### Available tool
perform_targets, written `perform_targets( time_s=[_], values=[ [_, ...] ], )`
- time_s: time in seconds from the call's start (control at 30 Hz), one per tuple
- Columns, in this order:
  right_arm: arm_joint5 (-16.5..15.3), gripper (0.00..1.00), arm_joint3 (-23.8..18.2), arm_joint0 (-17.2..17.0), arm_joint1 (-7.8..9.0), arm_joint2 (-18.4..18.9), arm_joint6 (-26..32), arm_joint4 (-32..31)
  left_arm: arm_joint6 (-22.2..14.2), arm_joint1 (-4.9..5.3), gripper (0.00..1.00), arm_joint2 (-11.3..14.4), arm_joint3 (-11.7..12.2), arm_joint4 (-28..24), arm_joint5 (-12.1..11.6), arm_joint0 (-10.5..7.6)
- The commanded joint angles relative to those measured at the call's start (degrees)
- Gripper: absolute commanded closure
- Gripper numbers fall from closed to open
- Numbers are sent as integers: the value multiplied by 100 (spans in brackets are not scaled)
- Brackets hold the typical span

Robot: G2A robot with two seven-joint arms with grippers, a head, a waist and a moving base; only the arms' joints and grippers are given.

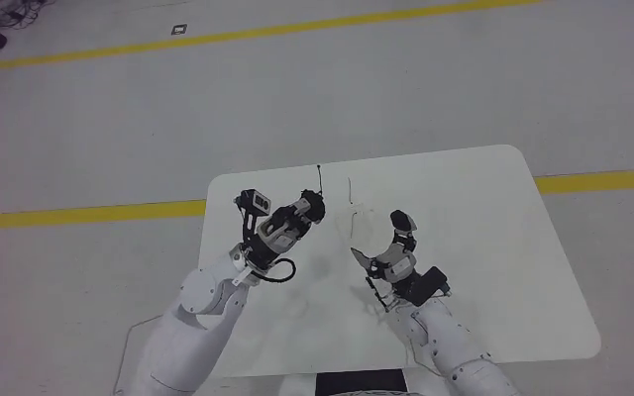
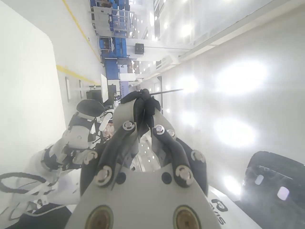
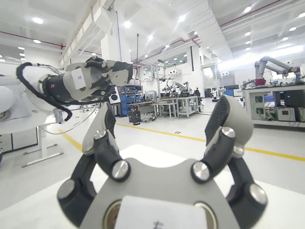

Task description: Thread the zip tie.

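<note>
Where the left gripper [image 1: 313, 209] pinches it, the zip tie [image 1: 319, 181] hangs clear above the table [image 1: 475, 198], over the half farther from the robot.

Item: one black zip tie, a narrow and very thin strap.

Handling, by my estimate: it is almost weightless and springy rather than limp. Its smooth sides make it apt to slide or twist in a grip. It is not fragile, but the free length would whip and wander if swung quickly.

Best hold: close behind the end being fed, so that little strap is left to bend. I cannot pick out the head.

Orientation: the long axis is close to upright. In the right wrist view the zip tie [image 3: 137, 48] rises straight above the left gripper [image 3: 120, 72], free end uppermost. From the top view it reads as a short line running from that gripper toward the table's far edge. In the left wrist view the zip tie [image 2: 166, 92] juts out past the left gripper [image 2: 143, 102].

Left gripper: clenched on the zip tie.

Right gripper [image 1: 378, 240]: near the left one but apart from it, raised over the table, jaws spread wide and grasping nothing [image 3: 165, 110].

Also present: a dark strand [image 1: 351, 193] lies on the table just beyond the grippers, too fine to identify.
</note>
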Motion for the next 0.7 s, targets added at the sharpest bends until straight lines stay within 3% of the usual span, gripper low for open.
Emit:
perform_targets(
  time_s=[0.0, 0.5, 0.67],
  values=[
    [54, 0, 63, 84, -13, -35, -135, 58, 42, -20, 100, 92, 31, 28, -3, -71],
    [87, 0, 97, 107, -22, -49, -161, 105, 66, -30, 100, 127, 45, 45, -26, -97],
    [87, 0, 97, 107, -22, -49, -161, 105, 77, -73, 100, 207, 31, -406, 3, -117]
  ],
)
